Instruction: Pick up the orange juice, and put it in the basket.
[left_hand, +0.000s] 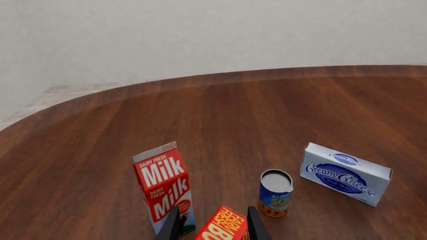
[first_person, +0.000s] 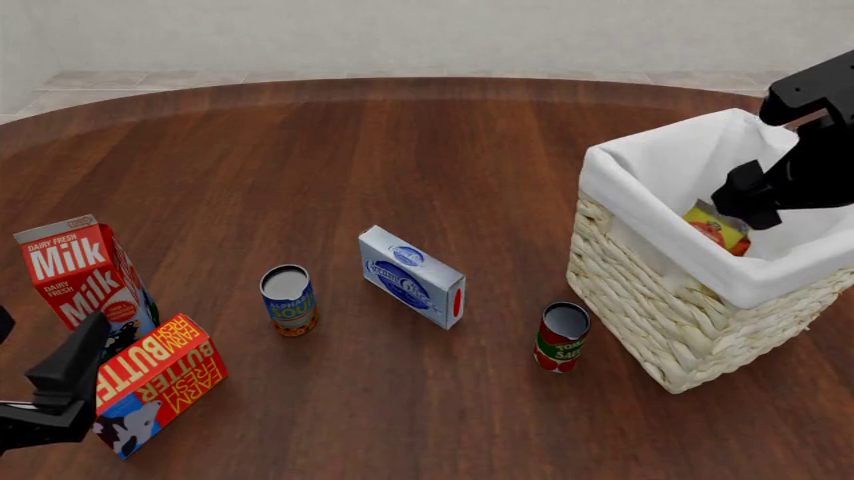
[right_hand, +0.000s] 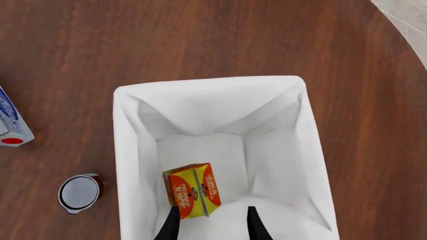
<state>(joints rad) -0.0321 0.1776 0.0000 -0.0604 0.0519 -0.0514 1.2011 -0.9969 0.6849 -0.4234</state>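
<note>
The orange juice (right_hand: 192, 197) is a yellow and orange carton standing inside the basket (right_hand: 207, 86), on the white lining near one wall. From the front, the orange juice (first_person: 717, 228) shows just over the rim of the basket (first_person: 654, 300). My right gripper (right_hand: 210, 226) hangs above the basket's opening, open, its fingers apart and holding nothing. That right gripper (first_person: 747, 200) is over the basket's right half. My left gripper (first_person: 64, 385) is open at the front left, beside the butter box (first_person: 158, 385).
A milk carton (first_person: 83, 275) stands behind the butter box. A blue can (first_person: 288, 299), a cream cheese box (first_person: 411, 276) and a red can (first_person: 563, 337) sit mid-table. The red can is close to the basket's front left corner.
</note>
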